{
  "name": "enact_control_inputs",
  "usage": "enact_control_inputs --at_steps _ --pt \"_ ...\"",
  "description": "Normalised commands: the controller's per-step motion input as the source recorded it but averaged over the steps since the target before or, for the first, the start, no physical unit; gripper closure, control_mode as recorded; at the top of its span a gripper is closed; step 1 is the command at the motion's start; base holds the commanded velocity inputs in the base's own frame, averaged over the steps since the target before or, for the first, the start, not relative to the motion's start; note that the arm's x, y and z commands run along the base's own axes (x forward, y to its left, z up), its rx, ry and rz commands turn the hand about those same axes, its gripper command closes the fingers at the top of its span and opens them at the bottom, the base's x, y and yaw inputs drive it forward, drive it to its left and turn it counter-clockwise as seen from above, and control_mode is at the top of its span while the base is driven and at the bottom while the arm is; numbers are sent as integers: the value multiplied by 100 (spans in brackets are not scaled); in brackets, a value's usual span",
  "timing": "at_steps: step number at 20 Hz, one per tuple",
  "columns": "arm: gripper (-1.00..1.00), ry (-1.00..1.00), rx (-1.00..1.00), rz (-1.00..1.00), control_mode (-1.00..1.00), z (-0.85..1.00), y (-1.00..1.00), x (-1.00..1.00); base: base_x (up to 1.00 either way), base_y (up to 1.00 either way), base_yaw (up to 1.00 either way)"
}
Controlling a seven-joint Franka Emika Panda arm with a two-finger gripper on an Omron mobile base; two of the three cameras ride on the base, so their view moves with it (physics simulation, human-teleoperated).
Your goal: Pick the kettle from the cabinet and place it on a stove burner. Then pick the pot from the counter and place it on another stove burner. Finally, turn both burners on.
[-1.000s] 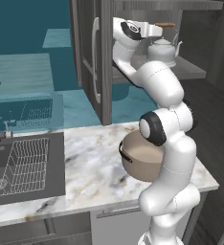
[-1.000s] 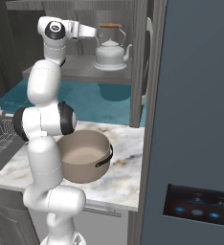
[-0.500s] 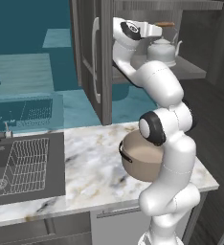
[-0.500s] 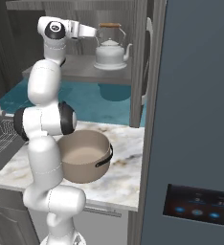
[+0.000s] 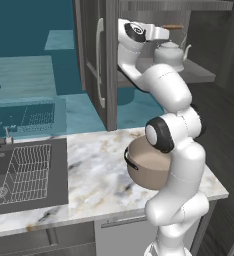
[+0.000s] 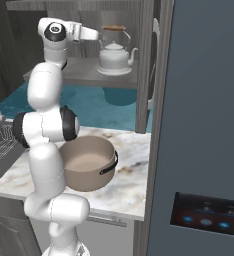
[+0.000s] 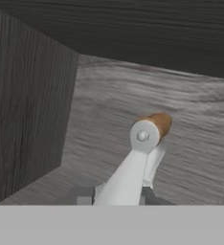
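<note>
Left base view: rounded silvery kettle (image 5: pixel 169 55) with a thin wire handle and brown wooden grip sits on the grey shelf of the dark wood-grain cabinet (image 5: pixel 109 65). Gripper (image 5: pixel 165 33) level with the grip, beside it.

Right base view: tan pot (image 6: pixel 89 162), cream inside, empty, on veined marble counter (image 6: pixel 131 172).

Hand view: jaws narrow; contact with the grip unclear.

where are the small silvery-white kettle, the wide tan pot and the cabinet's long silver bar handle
small silvery-white kettle (image 6: pixel 115 56), right base view, its rounded body
wide tan pot (image 6: pixel 89 162), right base view, its pale inside
long silver bar handle (image 5: pixel 100 60), left base view, mid bar
</note>
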Motion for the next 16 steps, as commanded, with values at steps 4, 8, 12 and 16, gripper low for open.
enact_control_inputs --at_steps 4,8,12,16 --pt "100 -5 0 -3 -100 -35 0 -22 0 0 0" --pt "100 -10 0 -2 -100 -31 -3 -31 0 0 0" --pt "100 -10 0 -2 -100 -28 -9 -32 0 0 0" --pt "100 -8 0 0 -100 -31 -27 -23 0 0 0"
